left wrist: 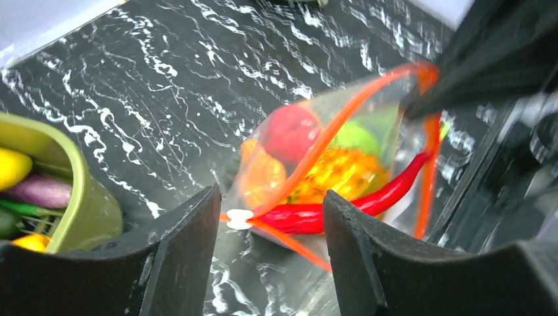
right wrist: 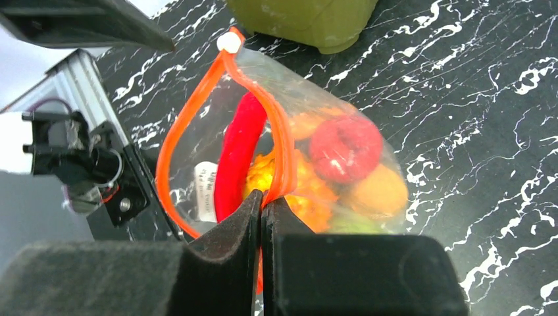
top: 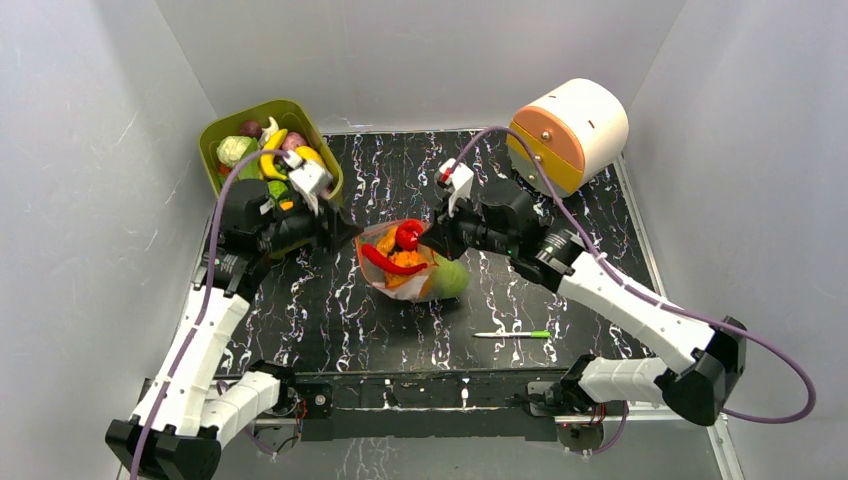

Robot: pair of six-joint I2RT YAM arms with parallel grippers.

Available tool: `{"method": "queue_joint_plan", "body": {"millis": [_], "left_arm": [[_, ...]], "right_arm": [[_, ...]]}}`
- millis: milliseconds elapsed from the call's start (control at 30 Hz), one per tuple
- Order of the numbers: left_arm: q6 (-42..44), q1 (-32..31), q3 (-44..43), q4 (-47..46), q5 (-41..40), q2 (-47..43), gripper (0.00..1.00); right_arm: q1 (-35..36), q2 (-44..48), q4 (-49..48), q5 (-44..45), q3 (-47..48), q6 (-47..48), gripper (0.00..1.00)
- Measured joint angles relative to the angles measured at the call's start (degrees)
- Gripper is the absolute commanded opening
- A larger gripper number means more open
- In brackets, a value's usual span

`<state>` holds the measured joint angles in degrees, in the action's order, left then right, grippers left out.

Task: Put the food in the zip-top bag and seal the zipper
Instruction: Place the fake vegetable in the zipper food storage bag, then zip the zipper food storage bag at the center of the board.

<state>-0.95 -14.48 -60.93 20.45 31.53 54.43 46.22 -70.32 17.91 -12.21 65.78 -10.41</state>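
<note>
The clear zip-top bag [top: 412, 268] hangs over mid-table with its mouth gaping. Inside it are food pieces: a red chili [right wrist: 238, 148], a red tomato [right wrist: 345, 148], orange pieces and a green one. My right gripper [right wrist: 262, 196] is shut on the orange zipper [right wrist: 197, 99] at the bag's right end and holds that edge up. Just left of the bag, my left gripper [left wrist: 271, 194] is open. The zipper's white slider [left wrist: 239, 218] and the chili's tip show between its fingers, touching neither. More food [top: 262, 150] fills the green bin.
The olive-green bin [top: 215, 135] stands at the back left, close behind my left gripper. A white-and-orange cylinder [top: 570, 130] lies at the back right. A thin green-and-white pen [top: 512, 334] lies near the front edge. Grey walls close in three sides.
</note>
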Motion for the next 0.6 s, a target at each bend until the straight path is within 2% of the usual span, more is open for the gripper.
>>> {"method": "queue_joint_plan", "body": {"millis": [67,133,167,300,367,600], "left_arm": [[10.4,0.09,3.39,-1.55,6.01,-1.77,0.56],[21.62,0.09,7.63,0.35,12.61,-5.18,0.44],[25.81,-0.04,8.66,1.86,14.91,-6.58,0.43],[39.5,-0.26,8.7,5.75,21.86,-8.76,0.52],[44.52,-0.26,8.28,8.13,24.2,-8.87,0.53],[55.47,-0.26,6.75,17.92,27.98,-6.36,0.56]], "right_arm": [[0.0,2.1,1.4,-1.79,-0.66,2.32,0.02],[0.0,4.35,3.08,-3.45,-1.33,4.2,0.01],[0.0,5.2,3.93,-4.31,-1.4,5.07,0.01],[0.02,6.25,6.23,-6.14,-1.4,7.58,0.01],[0.0,6.23,7.78,-6.54,-1.4,8.5,0.01],[0.0,6.71,8.72,-9.7,-1.51,10.47,0.01]]}}
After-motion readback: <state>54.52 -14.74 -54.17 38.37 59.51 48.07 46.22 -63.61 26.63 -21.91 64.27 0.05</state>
